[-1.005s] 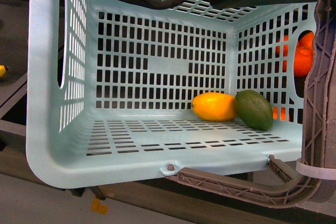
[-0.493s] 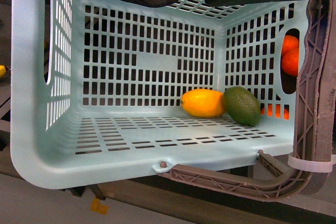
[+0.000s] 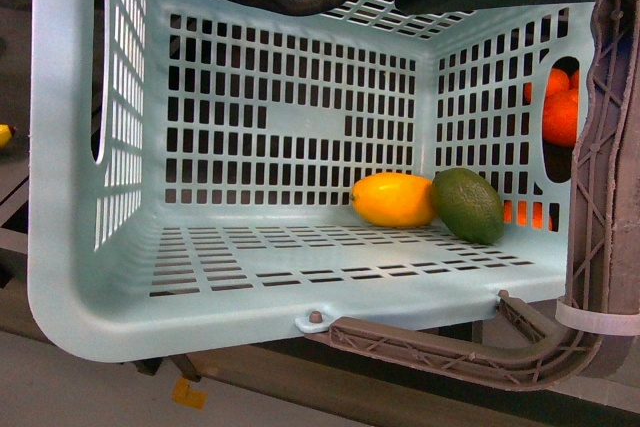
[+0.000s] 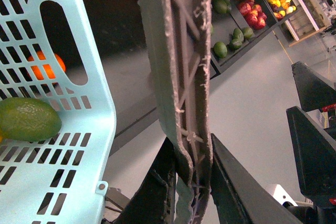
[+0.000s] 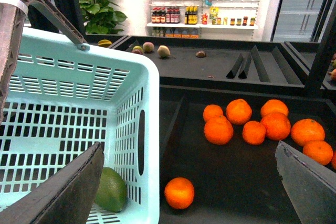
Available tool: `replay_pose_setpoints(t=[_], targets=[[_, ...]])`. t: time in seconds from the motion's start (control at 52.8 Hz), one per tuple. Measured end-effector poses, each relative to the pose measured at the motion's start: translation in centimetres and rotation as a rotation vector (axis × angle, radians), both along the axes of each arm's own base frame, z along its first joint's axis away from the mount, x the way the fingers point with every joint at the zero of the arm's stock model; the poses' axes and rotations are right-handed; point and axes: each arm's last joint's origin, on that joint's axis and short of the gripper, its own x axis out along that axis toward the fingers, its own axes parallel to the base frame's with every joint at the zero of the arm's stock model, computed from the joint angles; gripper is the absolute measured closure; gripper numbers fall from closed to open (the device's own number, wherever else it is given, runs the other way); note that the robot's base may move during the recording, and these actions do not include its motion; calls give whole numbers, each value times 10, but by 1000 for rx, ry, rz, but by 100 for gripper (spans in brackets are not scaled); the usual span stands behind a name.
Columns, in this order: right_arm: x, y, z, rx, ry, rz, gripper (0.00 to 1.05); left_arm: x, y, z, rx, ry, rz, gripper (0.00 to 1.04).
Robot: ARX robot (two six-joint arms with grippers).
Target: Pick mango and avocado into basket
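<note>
Left tool (image 4: 191, 190) is clamped on the basket handle (image 4: 184, 93): your two dark fingers pinch the grey-brown ribbed bar, and the basket (image 3: 80, 247) hangs tipped from it. Right tool (image 5: 189, 182) stands wide apart and holds nothing, just outside the basket wall above the oranges (image 5: 252, 121) on the dark shelf.

Both fruits already lie inside. The mango (image 3: 393, 199) and avocado (image 3: 467, 204) touch each other in the low far corner, long axes roughly across your view, mango further from the handle side. The carrying arm is therefore your left; the fruit sits below and beside that grip.

The mango is smooth, glossy yellow-orange; the avocado dull green and egg-shaped. The basket is stiff teal plastic lattice. I judge both will roll if you tilt it more, so keep it steady.
</note>
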Motion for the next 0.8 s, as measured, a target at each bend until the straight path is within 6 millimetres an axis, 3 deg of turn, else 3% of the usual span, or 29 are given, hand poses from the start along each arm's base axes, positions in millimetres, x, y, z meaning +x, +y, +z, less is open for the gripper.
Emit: replay_pose_setpoints(t=[0.796], targets=[[0, 0, 0, 0, 0, 0, 8, 0, 0, 0, 1, -1, 2, 91]])
